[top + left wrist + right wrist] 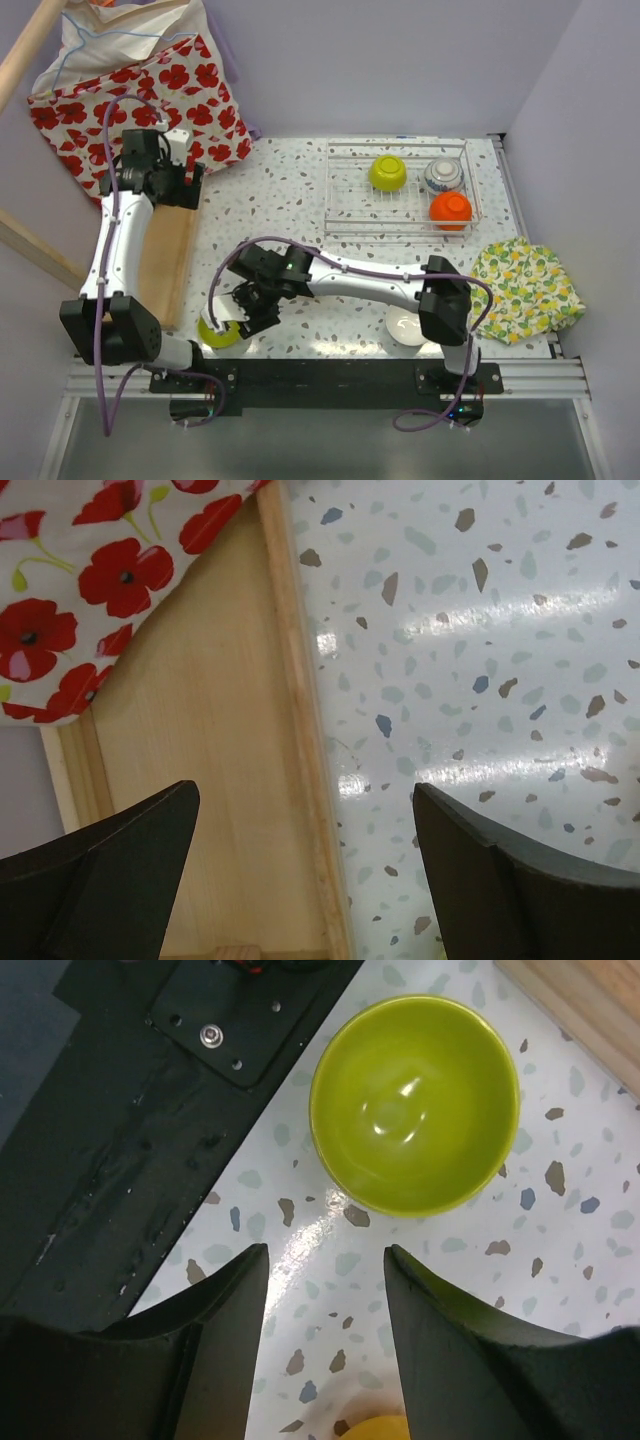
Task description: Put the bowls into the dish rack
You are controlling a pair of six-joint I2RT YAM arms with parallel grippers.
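A white speckled tabletop [290, 200] between lilac walls is being viewed. Right gripper [325, 1290]: black fingers [215, 1340] are being held apart, with nothing between them. A glossy lime-green round bowl [415, 1105] is sitting upright just beyond the fingertips, offset a little toward one finger; being round, it offers no long axis. The right arm is judged the nearer. Left gripper [305, 870]: jaws are being held wide and empty over a pale wooden tray [200, 740], well apart from that bowl. A white wire dish rack [326, 190], far right, is being occupied by three other bowls.

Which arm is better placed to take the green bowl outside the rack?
Right: right gripper hangs open beside the lime green bowl; left gripper is far, over the wooden tray.
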